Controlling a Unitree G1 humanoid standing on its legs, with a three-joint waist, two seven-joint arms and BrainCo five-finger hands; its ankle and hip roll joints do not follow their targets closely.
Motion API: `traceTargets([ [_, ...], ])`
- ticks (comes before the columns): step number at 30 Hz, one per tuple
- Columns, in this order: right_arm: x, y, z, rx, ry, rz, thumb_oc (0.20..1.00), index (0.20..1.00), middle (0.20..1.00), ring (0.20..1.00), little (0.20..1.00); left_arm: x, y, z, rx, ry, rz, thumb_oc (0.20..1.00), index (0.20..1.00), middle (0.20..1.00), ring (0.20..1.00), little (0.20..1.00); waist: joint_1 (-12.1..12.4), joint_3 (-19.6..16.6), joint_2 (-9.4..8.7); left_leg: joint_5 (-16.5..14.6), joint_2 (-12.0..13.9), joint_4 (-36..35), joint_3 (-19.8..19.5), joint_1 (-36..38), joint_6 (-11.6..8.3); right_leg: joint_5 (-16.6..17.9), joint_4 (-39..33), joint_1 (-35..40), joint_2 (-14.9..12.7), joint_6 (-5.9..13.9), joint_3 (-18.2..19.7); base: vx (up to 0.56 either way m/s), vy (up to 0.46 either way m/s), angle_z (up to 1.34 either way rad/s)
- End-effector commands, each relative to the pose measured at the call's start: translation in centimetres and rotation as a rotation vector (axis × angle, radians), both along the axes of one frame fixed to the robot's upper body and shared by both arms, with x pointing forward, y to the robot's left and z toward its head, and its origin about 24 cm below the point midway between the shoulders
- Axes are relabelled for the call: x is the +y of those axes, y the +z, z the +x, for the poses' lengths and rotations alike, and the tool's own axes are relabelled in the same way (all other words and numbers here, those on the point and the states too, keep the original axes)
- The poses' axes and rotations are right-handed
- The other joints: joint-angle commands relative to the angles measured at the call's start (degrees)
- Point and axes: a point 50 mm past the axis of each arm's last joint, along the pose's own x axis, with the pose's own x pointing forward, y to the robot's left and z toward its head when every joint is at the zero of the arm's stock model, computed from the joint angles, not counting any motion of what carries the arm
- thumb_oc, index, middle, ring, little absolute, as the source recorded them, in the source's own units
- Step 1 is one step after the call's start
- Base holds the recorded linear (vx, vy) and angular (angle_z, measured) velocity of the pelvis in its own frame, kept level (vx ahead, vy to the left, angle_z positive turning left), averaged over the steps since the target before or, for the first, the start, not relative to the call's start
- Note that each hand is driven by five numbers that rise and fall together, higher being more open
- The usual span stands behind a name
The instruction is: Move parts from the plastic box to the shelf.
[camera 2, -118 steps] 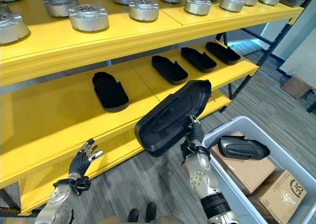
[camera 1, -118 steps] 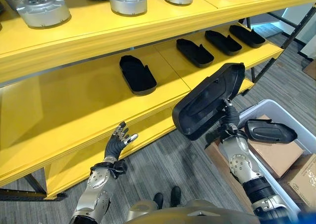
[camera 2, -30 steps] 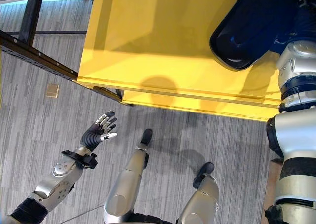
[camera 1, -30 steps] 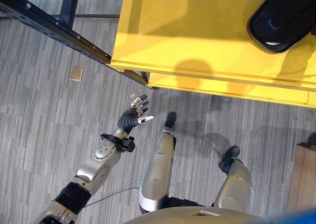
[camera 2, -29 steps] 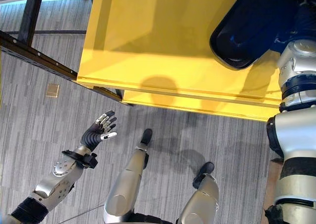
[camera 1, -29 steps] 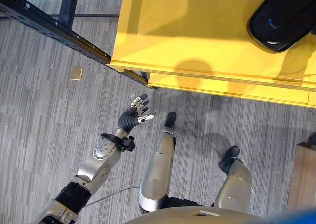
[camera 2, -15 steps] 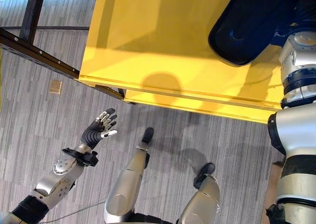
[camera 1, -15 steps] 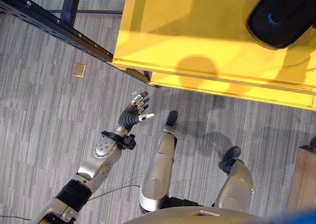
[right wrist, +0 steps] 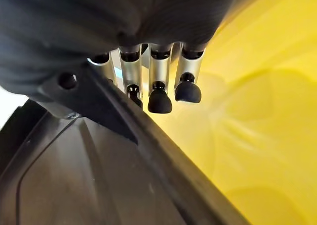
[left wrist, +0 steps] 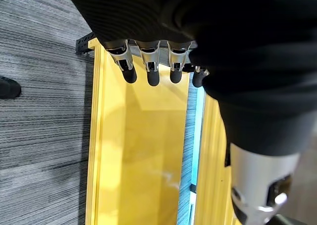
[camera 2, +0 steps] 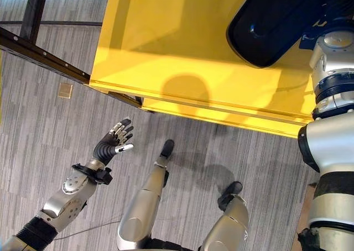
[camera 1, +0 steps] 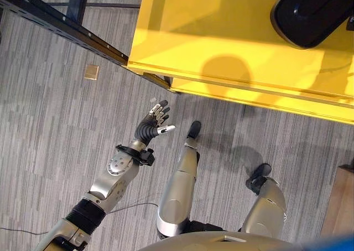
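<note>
Since half a second ago the black part (camera 2: 276, 24) is seen a little farther in over the yellow shelf (camera 2: 182, 52), though the whole view has shifted slightly as well. The part is gripped along its rim by the curled fingers of the right hand (right wrist: 163, 86), above the shelf surface. The left hand (camera 1: 152, 124) is held out over the grey floor (camera 1: 50, 129), fingers relaxed and spread, holding nothing.

The shelf (camera 1: 232, 46) is showing a bright yellow surface, and the part (camera 1: 310, 13) held above it is looking glossy black. The floor (camera 1: 50, 129) is showing grey carpet with fine streaks, and a small tan square (camera 1: 92, 72) is lying on it.
</note>
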Motion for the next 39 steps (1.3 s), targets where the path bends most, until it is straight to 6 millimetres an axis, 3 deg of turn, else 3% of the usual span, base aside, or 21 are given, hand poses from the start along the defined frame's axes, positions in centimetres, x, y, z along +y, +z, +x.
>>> traceTargets([
  [1, 0.7, 4.6, -1.3, -0.139, -0.002, -0.104, 0.2, 0.2, 0.2, 0.2, 0.2, 0.3, 1.2, 0.3, -0.074, 0.032, -0.024, 1.0, 1.0, 1.0, 1.0, 1.0, -0.27, 1.08, -1.02, -0.12, -0.4, 2.82, 4.28, -3.11, 3.66, 0.15, 1.04, 3.09, 4.73, -4.27, 1.96, 0.0, 0.0, 0.0],
  [12, 1.0, 4.5, -1.1, -0.137, 0.007, -0.11, 0.2, 0.2, 0.2, 0.2, 0.2, 0.3, 1.2, 0.4, -0.075, 0.033, -0.027, 1.0, 1.0, 1.0, 1.0, 1.0, -0.25, 1.19, -1.03, -0.11, -0.44, 2.78, 4.29, -3.15, 3.65, 0.13, 1.08, 3.07, 4.76, -4.29, 2.0, 0.0, 0.004, 0.0],
  [14, 3.9, 1.6, 1.3, 0.034, 0.087, -0.223, 0.2, 0.2, 0.2, 0.2, 0.2, 0.3, 1.1, 0.4, -0.073, 0.034, -0.039, 1.0, 1.0, 1.0, 1.0, 1.0, 0.63, 2.79, -1.33, 0.56, -0.39, 2.18, 4.18, -3.39, 3.6, 0.53, 0.99, 2.7, 4.79, -4.49, 1.62, -0.05, 0.065, -0.02],
  [18, 4.4, 1.1, 1.6, 0.071, 0.105, -0.277, 0.2, 0.2, 0.2, 0.2, 0.2, 0.3, 1.0, 0.4, -0.07, 0.033, -0.041, 1.0, 1.0, 1.0, 1.0, 1.0, 0.82, 2.8, -1.4, 0.72, -0.38, 2.04, 4.27, -3.6, 3.59, 0.72, 0.74, 2.65, 4.77, -4.47, 1.63, 0.0, 0.003, 0.01],
  [28, 4.2, 0.5, 1.7, 0.104, 0.082, -0.31, 0.2, 0.2, 0.2, 0.2, 0.2, 0.2, 1.0, 0.4, -0.073, 0.037, -0.045, 1.0, 1.0, 1.0, 1.0, 1.0, 1.16, 2.81, -1.37, 0.75, -0.48, 1.92, 4.37, -3.96, 3.63, 0.82, 0.43, 2.44, 4.77, -4.38, 1.44, 0.0, 0.0, 0.0],
  [39, 3.4, 1.4, 1.2, 0.126, 0.0, -0.4, 0.2, 0.2, 0.2, 0.2, 0.2, 0.3, 0.6, 0.3, -0.059, 0.045, -0.045, 1.0, 1.0, 1.0, 1.0, 1.0, 0.85, 2.81, -1.61, 0.75, -0.46, 1.69, 4.67, -3.75, 3.64, 1.01, 0.12, 2.63, 4.84, -4.31, 1.37, 0.0, 0.0, 0.0],
])
